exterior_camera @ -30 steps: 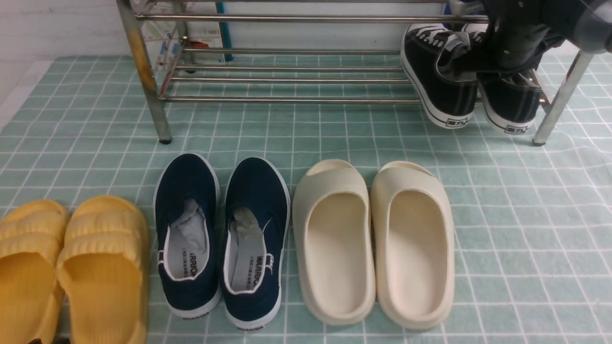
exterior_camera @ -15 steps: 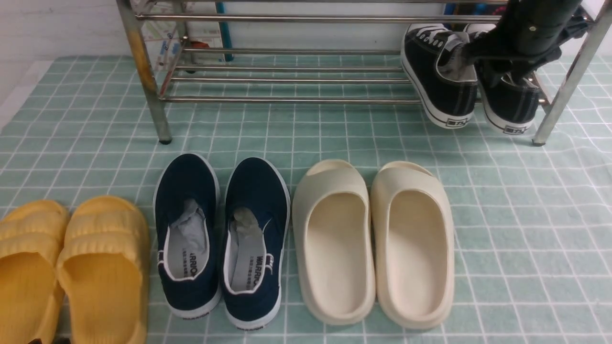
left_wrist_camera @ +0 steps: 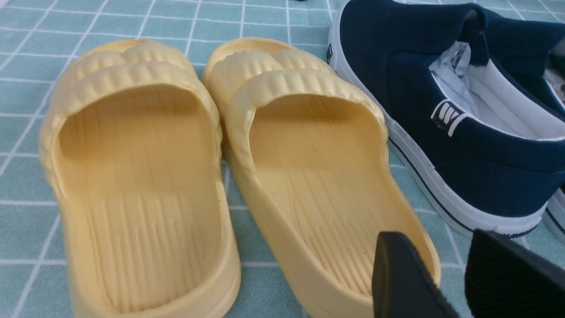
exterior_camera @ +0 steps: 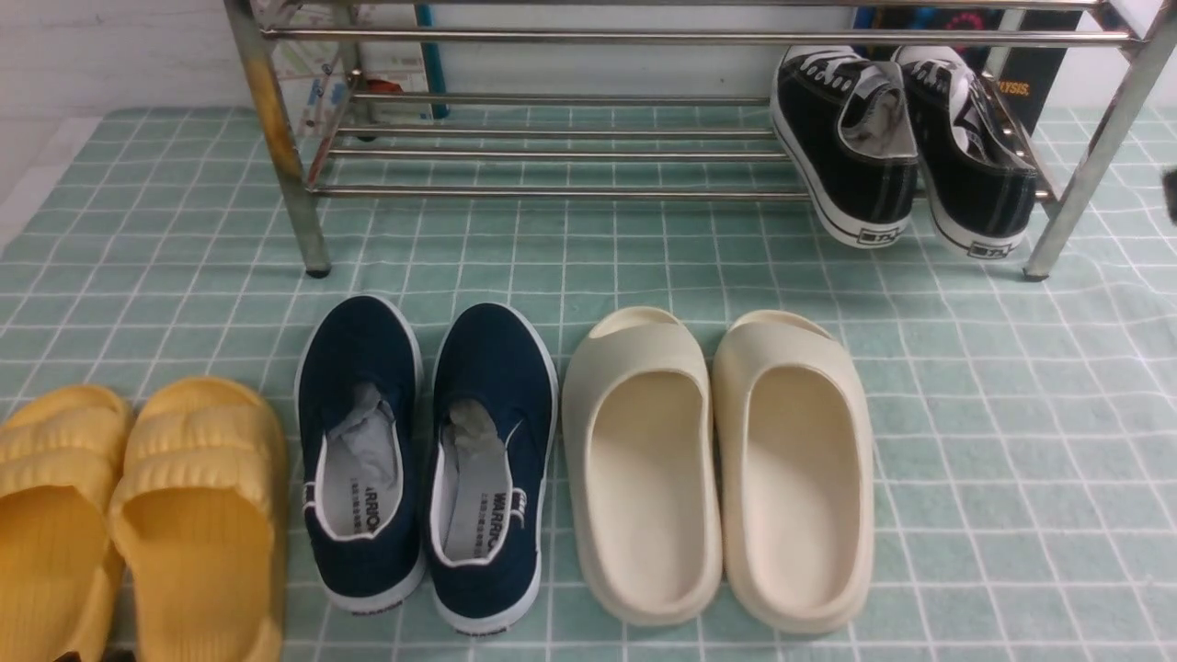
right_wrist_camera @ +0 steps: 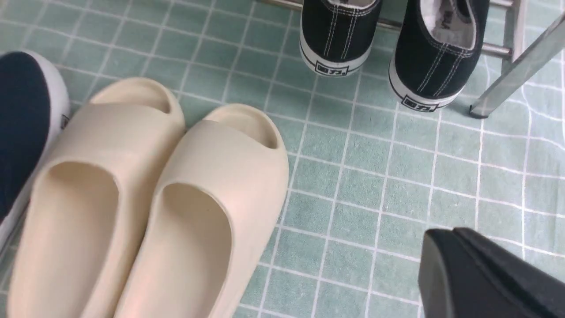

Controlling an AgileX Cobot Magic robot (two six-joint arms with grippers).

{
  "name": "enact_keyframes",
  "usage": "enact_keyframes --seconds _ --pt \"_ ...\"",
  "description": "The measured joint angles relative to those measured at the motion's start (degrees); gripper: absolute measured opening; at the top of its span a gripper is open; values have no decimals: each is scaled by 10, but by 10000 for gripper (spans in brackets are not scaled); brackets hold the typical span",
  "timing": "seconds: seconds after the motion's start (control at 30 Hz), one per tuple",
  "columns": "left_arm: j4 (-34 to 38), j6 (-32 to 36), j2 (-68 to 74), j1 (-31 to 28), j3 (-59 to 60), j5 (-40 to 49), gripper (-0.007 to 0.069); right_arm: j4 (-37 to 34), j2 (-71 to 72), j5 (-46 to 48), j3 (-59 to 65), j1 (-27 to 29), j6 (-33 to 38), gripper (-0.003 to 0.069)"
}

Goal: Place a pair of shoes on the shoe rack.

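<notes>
step: pair of shoes point(exterior_camera: 906, 147) judged set on shoe rack point(exterior_camera: 552, 191) | right gripper point(right_wrist_camera: 446, 240) closed, empty; left gripper point(left_wrist_camera: 437, 247) parted, empty | next: only parking of the arms is called for

The right arm point(exterior_camera: 1170, 195), which a second ago hung over the pair of black sneakers point(exterior_camera: 855, 175) at the right end of the shoe rack point(exterior_camera: 552, 191), has pulled away. In the front view only a dark sliver of it remains, at the right edge. The sneakers now sit uncovered on the lower bars, with the right one's laces and opening in plain sight. A black box point(exterior_camera: 1048, 55) behind the rack has come into view. The right fingers point(right_wrist_camera: 468, 269) have closed together and hold nothing.
</notes>
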State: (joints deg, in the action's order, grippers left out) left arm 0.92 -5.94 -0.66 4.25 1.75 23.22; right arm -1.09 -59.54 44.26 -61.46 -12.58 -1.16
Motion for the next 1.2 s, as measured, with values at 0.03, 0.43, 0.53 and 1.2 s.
enact_keyframes --seconds 0.03,0.43,0.53,1.2 --pt "0 0 0 0 0 0 239 0 51 -38 58 0 0 -3" --pt "0 0 0 0 0 0 239 3 349 -405 453 0 -69 -2" --pt "0 0 0 0 0 0 239 3 358 -457 485 0 -73 0" --pt "0 0 0 0 0 0 239 4 531 -436 629 84 -74 4"
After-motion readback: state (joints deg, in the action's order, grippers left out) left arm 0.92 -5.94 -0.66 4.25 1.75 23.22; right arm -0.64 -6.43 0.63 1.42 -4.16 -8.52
